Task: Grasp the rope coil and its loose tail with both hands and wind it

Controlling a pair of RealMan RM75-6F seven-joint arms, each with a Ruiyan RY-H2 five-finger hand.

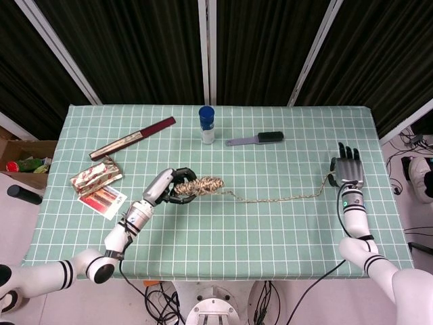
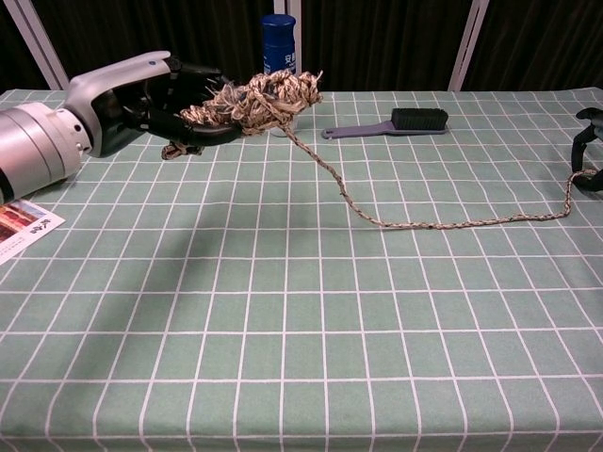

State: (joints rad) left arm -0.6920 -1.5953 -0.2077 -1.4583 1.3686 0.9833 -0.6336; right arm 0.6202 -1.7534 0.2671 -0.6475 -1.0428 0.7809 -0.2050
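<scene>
The rope coil [image 1: 203, 184] [image 2: 268, 94] is a frayed tan bundle left of the table's middle. My left hand [image 1: 166, 186] [image 2: 141, 99] grips its left end and holds it well above the cloth. The loose tail [image 1: 284, 198] [image 2: 452, 224] runs from the coil to the right across the green checked tablecloth [image 1: 223, 230]. It ends at my right hand [image 1: 348, 169] [image 2: 586, 151] near the right edge. There the tail's end runs into the hand, pinched at the thumb side while the other fingers stay spread.
A blue-capped bottle [image 1: 207, 124] [image 2: 278, 38] and a purple brush [image 1: 256, 139] [image 2: 396, 121] sit behind the rope. A long dark red folded item [image 1: 133, 137], a snack packet [image 1: 96, 175] and a printed card [image 1: 105, 200] [image 2: 19, 226] lie at the left.
</scene>
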